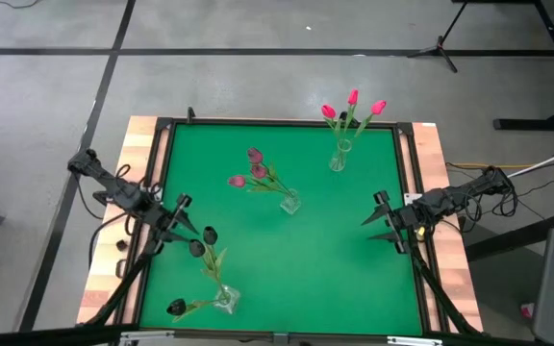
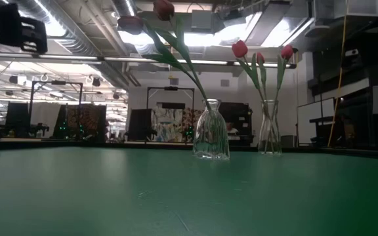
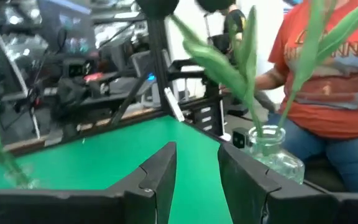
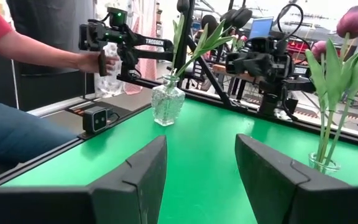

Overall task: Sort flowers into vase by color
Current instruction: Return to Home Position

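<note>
The left gripper [image 1: 183, 217] hangs open and empty over the left side of the table [image 1: 287, 274]. The right gripper [image 1: 373, 211] is open and empty too, at the right side.

The sorting looks finished. No flower lies loose on the green top, and each vase holds three heads of one colour. The black tulips [image 1: 203, 240] stand in the near vase [image 1: 226, 300] at the near left, one of them drooping low toward the near-left corner. The mauve tulips [image 1: 255, 168] are in the middle vase [image 1: 290, 202] around the table's centre. The red tulips [image 1: 352, 98] are in the far vase [image 1: 338, 161] at the far right. All that seems left is for both arms to draw back to rest.

The black tulips lean toward the left gripper, with stems and leaves just beside its fingers, so that arm could brush them and tip the vase as it withdraws. The right gripper has open table around it, apart from the middle vase. A person in a red shirt [image 3: 328, 74] sits just beyond the near edge by the near vase. A small black box [image 4: 95, 118] sits on the rim there.
</note>
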### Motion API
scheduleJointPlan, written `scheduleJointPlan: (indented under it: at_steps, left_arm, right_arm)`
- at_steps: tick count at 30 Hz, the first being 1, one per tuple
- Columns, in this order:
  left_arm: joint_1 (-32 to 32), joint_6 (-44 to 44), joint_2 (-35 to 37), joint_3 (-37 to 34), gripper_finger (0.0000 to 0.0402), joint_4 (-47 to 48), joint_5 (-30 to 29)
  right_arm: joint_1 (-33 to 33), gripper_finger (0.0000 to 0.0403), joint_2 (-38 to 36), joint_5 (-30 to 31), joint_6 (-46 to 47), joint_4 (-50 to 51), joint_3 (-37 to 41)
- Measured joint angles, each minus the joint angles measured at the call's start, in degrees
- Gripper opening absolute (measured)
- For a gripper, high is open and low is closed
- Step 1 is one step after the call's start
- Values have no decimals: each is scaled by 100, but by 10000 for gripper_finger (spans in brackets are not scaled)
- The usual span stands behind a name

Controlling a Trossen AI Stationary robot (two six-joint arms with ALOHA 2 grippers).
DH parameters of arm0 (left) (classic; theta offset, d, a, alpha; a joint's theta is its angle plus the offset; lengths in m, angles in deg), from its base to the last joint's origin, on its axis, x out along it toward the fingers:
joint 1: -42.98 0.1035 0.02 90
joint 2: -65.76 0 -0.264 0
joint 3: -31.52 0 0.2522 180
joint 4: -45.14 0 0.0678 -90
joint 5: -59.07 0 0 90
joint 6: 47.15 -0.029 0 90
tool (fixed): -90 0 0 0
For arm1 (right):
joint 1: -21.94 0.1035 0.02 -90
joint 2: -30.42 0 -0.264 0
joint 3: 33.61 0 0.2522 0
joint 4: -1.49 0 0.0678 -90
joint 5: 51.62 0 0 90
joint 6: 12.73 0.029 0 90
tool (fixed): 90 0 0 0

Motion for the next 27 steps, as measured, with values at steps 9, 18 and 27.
scheduleJointPlan:
  at_steps: [9,18,27]
  left_arm:
    - [14,42,-3,0,118,35,-74]
    - [14,40,-3,0,118,35,-77]
    - [14,39,-3,0,118,37,-79]
  right_arm:
    - [0,189,2,-79,-46,4,0]
    - [0,189,2,-84,-46,4,0]
    - [0,189,2,-86,-46,4,1]
